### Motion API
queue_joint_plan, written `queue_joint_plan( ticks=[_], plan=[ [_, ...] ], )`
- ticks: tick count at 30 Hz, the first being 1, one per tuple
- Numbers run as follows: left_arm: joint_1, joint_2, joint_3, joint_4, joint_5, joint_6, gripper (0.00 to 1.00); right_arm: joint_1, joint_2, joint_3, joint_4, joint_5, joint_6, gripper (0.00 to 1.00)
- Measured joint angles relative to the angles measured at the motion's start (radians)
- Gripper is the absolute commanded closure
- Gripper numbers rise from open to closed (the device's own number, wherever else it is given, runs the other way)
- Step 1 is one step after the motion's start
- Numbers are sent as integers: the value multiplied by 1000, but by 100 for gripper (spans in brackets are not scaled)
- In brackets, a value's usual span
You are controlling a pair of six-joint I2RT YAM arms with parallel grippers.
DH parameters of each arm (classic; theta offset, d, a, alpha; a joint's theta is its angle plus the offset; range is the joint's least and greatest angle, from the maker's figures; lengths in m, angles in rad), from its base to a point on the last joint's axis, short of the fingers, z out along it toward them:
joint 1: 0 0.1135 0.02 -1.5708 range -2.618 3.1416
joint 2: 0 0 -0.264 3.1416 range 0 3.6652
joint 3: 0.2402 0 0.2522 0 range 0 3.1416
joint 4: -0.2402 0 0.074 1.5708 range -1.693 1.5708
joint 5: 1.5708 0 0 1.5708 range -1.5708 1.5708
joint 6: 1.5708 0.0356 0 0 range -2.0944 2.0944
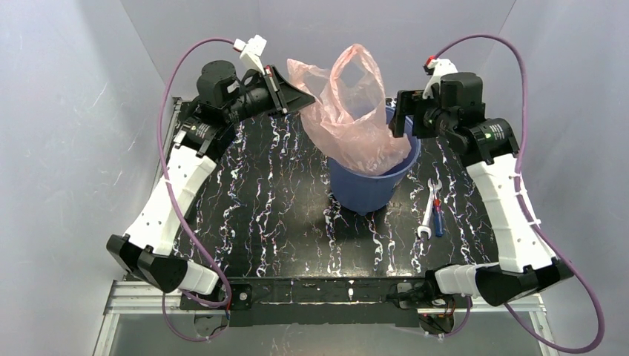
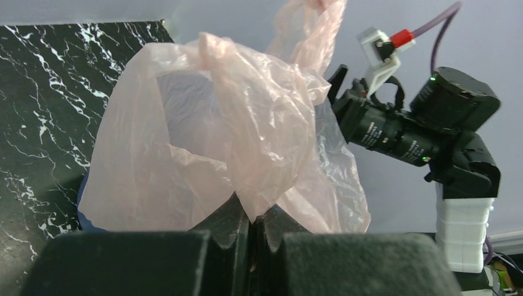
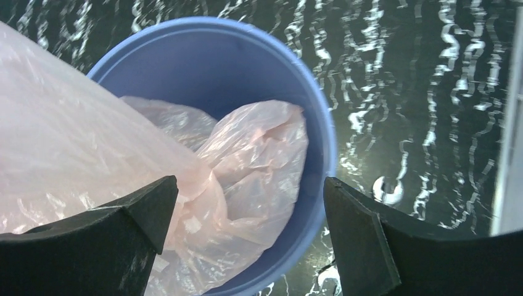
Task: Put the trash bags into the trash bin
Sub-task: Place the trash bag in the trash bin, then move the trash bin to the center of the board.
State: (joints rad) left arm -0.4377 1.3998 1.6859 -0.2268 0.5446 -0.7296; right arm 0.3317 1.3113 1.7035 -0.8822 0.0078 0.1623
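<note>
The pale-pink translucent trash bag [image 1: 354,111] hangs with its lower part inside the blue trash bin [image 1: 369,185] and its handle loops raised above the rim. My left gripper [image 1: 310,95] is shut on the bag's upper left edge, and in the left wrist view the film [image 2: 247,129] runs pinched into my left gripper [image 2: 251,219]. My right gripper [image 1: 400,115] stands open just right of the bag, above the bin's rim. In the right wrist view the bag [image 3: 234,160] fills only part of the bin [image 3: 247,68]; my right gripper [image 3: 250,197] holds nothing.
A silver wrench [image 1: 429,208] and a blue-handled tool [image 1: 438,217] lie on the black marbled table [image 1: 252,208] right of the bin. Grey walls enclose the table on three sides.
</note>
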Motion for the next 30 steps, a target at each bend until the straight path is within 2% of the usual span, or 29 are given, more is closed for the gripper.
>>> queue_joint_plan(
  ticks=[6, 11, 15, 19, 22, 24, 30],
  plan=[
    [-18, 46, 8, 10, 0, -6, 100, -8, -53, -5, 6, 190, 26, 4],
    [-55, 79, 48, 6, -7, 0, 100, -101, -26, -10, 3, 228, 25, 15],
    [-111, 109, 84, 4, -17, 12, 100, -196, -1, -87, 18, 123, 45, 27],
    [-127, 122, 84, 2, -17, 12, 100, -231, 0, -186, 39, -15, 80, 32],
    [-127, 125, 82, 0, -20, 13, 100, -240, 6, -223, 55, -102, 100, 43],
    [-127, 124, 78, 0, -26, 16, 100, -240, 6, -230, 64, -142, 109, 56],
    [-127, 117, 63, -35, -53, 50, 100, -240, 7, -254, 110, -232, 146, 61]
  ],
)
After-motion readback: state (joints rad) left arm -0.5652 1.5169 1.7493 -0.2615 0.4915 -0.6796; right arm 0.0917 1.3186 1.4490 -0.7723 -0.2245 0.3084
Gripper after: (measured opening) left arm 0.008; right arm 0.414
